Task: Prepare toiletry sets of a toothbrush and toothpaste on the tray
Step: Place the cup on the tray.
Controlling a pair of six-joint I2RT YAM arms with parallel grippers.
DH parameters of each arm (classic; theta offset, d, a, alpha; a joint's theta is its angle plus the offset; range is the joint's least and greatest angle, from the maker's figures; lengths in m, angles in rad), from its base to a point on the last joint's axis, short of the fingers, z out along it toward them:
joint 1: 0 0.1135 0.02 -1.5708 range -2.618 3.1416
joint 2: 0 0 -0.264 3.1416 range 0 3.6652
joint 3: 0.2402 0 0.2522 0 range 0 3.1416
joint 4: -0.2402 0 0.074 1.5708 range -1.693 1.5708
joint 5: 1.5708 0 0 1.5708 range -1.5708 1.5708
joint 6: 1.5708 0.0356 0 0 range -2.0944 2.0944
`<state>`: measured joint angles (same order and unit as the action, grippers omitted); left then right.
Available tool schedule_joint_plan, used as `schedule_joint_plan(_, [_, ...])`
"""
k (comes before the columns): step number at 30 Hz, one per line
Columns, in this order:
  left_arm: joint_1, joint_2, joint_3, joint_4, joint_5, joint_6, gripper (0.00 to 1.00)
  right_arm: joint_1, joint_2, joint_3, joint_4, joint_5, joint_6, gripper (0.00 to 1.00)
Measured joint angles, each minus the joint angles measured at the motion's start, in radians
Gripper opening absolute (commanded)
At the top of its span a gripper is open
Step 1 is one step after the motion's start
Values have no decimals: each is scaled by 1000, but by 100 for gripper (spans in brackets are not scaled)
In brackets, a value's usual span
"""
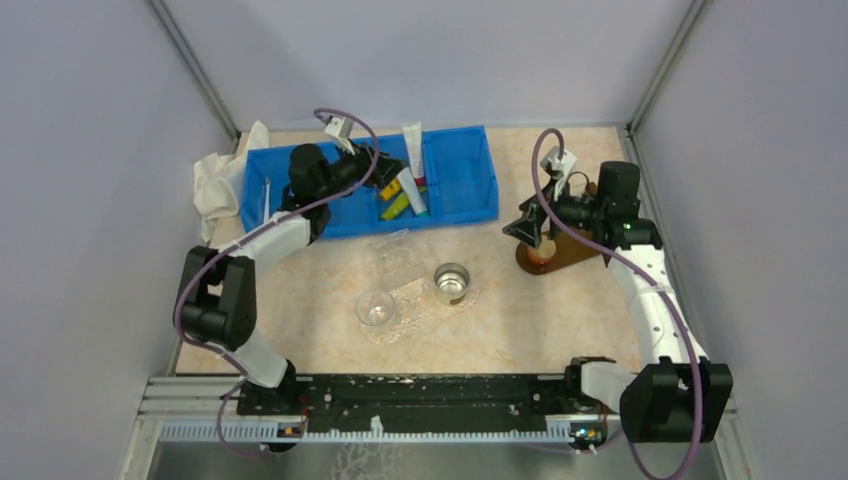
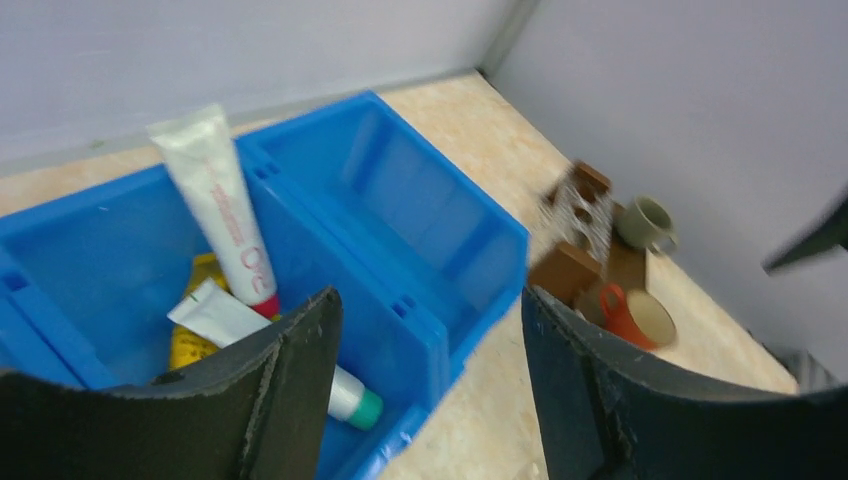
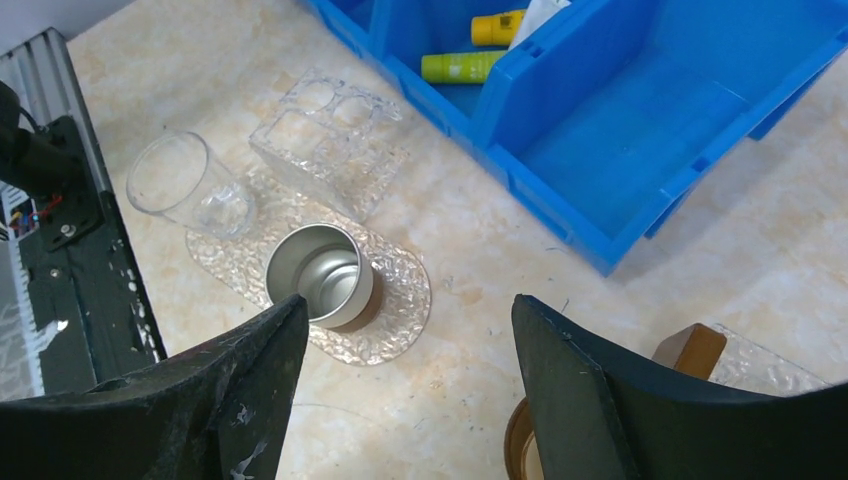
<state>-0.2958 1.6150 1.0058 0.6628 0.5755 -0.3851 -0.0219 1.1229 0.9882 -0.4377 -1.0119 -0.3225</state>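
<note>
The white toothpaste tube with red lettering (image 2: 215, 200) leans upright in the middle compartment of the blue plastic divided bin (image 2: 470, 270). Beside it lie a second white tube with a green cap (image 2: 220, 318), a short yellow tube (image 3: 497, 27) and a short green tube (image 3: 462, 66). A thin white toothbrush (image 1: 267, 200) lies in the compartment at nine o'clock. The left gripper (image 2: 425, 340) hovers over the tubes, its jaws wide apart and holding nothing. I judge it should come down across one tube's body, not the cap, and close gently. The right gripper (image 3: 410, 330), also open and empty, hangs at about two o'clock from the clear textured tray (image 3: 400, 300). The table (image 1: 520, 320) is beige and marbled, the walls (image 1: 420, 50) pale grey.
</note>
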Motion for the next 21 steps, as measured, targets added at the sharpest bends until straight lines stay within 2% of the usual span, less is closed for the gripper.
schedule_joint_plan(3, [-35,45,60,-77,-163,-6,70,23,0,0,-11,51,-8,75])
schedule_joint_plan(7, [-177,143,272,-277,-581,24,68,24,0,1,-19,121,-10,75])
schedule_joint_plan(9, [-237,195,366,-345,-728,40,60,25,0,1,-20,145,-11,75])
schedule_joint_plan(10, [-262,213,392,-370,-773,41,55,25,0,1,-20,156,-14,75])
schedule_joint_plan(13, [-292,247,418,-437,-871,48,53,25,1,1,-20,183,-18,75])
schedule_joint_plan(21, [-253,353,488,-598,-1006,67,48,25,6,1,-20,222,-25,76])
